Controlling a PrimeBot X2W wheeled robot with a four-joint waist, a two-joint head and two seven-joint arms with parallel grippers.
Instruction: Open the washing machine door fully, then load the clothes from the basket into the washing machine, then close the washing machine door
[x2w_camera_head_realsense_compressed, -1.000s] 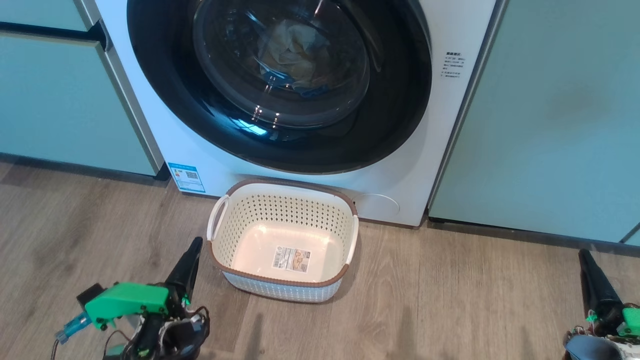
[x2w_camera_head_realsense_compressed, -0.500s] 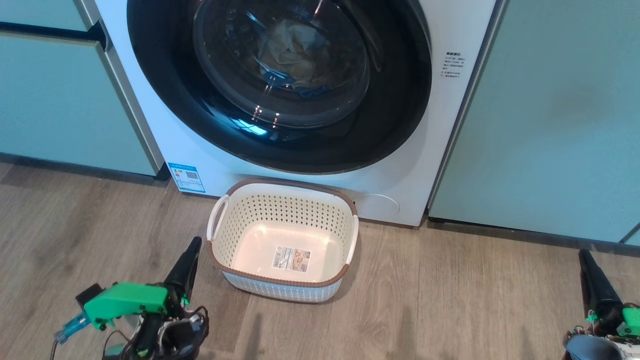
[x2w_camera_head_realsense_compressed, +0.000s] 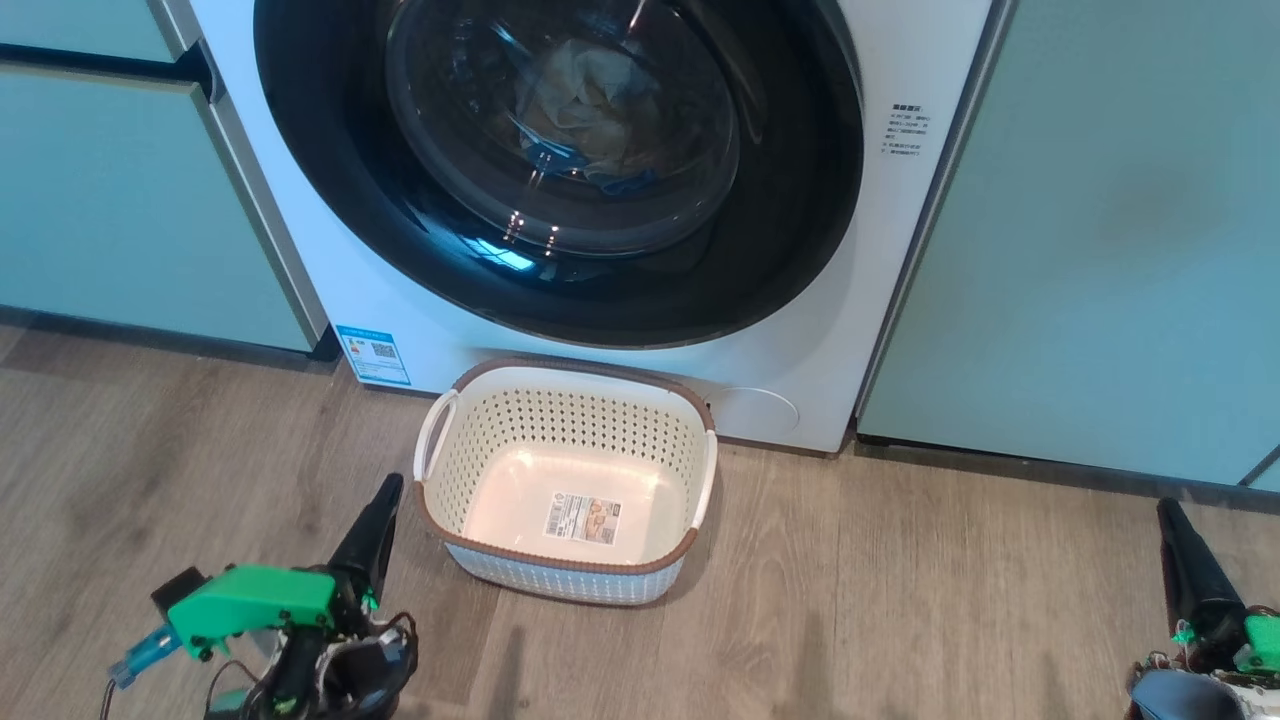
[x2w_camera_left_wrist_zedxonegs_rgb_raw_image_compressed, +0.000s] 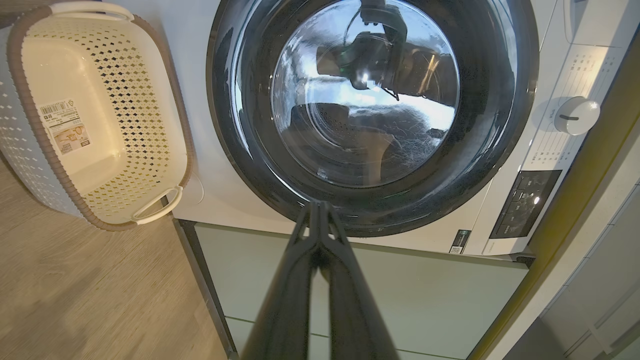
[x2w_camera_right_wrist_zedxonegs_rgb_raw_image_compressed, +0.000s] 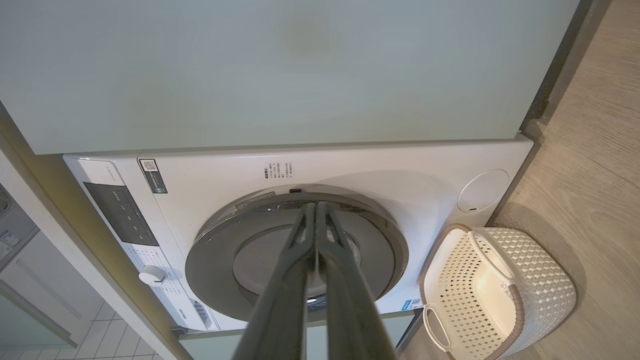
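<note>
Behind the large round glossy black door (x2w_camera_head_realsense_compressed: 330, 200) of the big white washing machine (x2w_camera_head_realsense_compressed: 800, 340) lie the pale yellow-and-blue clothes (x2w_camera_head_realsense_compressed: 590, 110); left hand (x2w_camera_head_realsense_compressed: 388, 492) and right hand (x2w_camera_head_realsense_compressed: 1168, 512) are pinched shut, empty, and a door not fully latched could swing open.

Glossy black glass washing machine door (x2w_camera_head_realsense_compressed: 560, 170), perforated plastic basket (x2w_camera_head_realsense_compressed: 570, 450), wood-grain floor (x2w_camera_head_realsense_compressed: 900, 600)

Count: one washing machine (x2w_camera_head_realsense_compressed: 900, 300), one washing machine door (x2w_camera_head_realsense_compressed: 330, 200), one basket (x2w_camera_head_realsense_compressed: 560, 430) with two handles (x2w_camera_head_realsense_compressed: 432, 435) and one label sticker (x2w_camera_head_realsense_compressed: 583, 518), one pile of clothes (x2w_camera_head_realsense_compressed: 590, 100), two QR stickers (x2w_camera_head_realsense_compressed: 373, 354), plus left gripper (x2w_camera_head_realsense_compressed: 392, 484) and right gripper (x2w_camera_head_realsense_compressed: 1166, 506), two total.
</note>
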